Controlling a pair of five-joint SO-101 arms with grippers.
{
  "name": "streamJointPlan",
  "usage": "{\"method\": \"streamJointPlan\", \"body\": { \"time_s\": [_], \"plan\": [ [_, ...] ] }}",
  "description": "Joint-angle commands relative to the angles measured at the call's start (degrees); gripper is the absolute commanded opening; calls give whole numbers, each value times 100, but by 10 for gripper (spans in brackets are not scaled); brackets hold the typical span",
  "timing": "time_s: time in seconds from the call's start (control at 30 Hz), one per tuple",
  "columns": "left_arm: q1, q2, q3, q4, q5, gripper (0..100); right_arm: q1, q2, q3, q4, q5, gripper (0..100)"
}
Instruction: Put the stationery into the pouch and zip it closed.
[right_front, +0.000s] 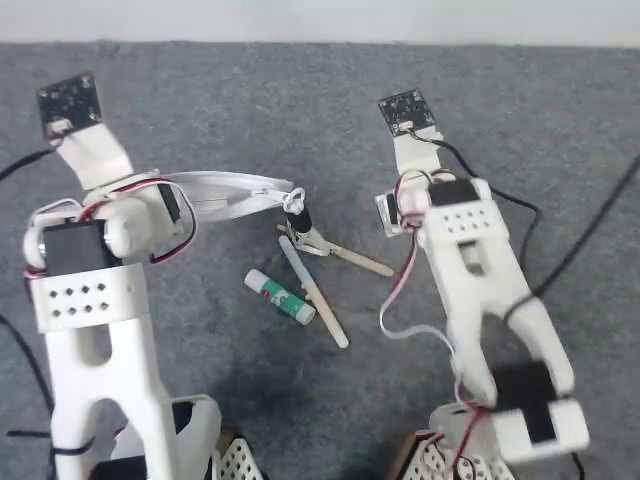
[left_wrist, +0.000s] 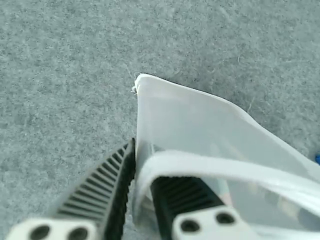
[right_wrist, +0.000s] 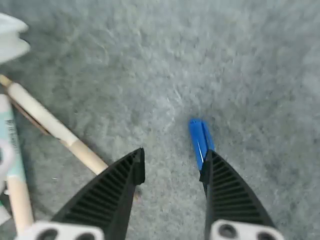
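- The translucent pouch (left_wrist: 200, 130) is held above the grey carpet (right_front: 300, 110) between the left arm and the loose stationery. The left gripper (left_wrist: 145, 170) is clenched on its rim.
- Just beside the pouch's end there's a small black piece (right_front: 298, 218), wooden pencils (right_front: 352, 258) and a glue stick (right_front: 280, 297), all out on the carpet.
- The right gripper (right_wrist: 172, 160) hangs released above the carpet, with a small blue item (right_wrist: 200, 136) at one fingertip.

A grey, fuzzy carpet (right_front: 200, 120) covered the whole work surface, evenly lit, with only soft shadows. Along the carpet's far edge ran a plain, pale band (right_front: 320, 18).
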Motion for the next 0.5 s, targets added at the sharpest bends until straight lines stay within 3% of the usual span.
{"method": "streamJointPlan", "body": {
  "time_s": [0.0,0.17,0.47],
  "plan": [
    [-18,18,-48,-149,62,12,215,558,-853,303,44,180],
    [-18,18,-48,-149,62,12,418,1332,-1407,549,607,180],
    [-18,18,-48,-149,62,12,541,2352,-2031,541,712,179]
  ]
}}
